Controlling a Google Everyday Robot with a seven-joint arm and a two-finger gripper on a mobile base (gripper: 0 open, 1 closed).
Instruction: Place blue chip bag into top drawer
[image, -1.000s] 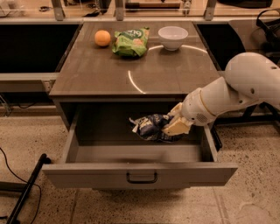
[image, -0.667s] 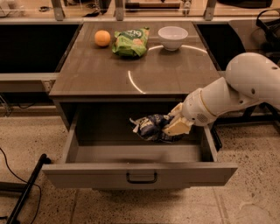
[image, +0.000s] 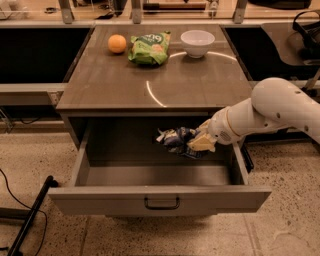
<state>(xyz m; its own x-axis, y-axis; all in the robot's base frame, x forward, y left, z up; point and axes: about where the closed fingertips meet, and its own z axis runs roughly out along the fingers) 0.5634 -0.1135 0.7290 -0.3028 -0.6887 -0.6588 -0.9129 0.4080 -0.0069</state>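
The claw has moved a little over the last second. The crumpled navy-blue foil chip bag with white patches (image: 174, 140) has shifted slightly, and the white arm (image: 270, 110) sits lower. We read this as a lowering move just before release: the carry looks finished and only the drop remains.

The bag sits over the wide, shallow grey top drawer (image: 160, 199), which is pulled fully open. It is toward 1 o'clock from the drawer's middle, close to the back and above the floor rather than resting on it. The cream-coloured claw (image: 199, 143) is clamped on the bag's 3 o'clock edge.

The arm enters from 3 o'clock and slopes down under the lip of the brown desk (image: 150, 80), with the wrist angled toward 9 o'clock over the drawer's right wall.

On the desk's far edge lie a round orange fruit (image: 117, 43), a flat green snack bag (image: 149, 48) and a white bowl (image: 197, 43) — all well apart from the claw.
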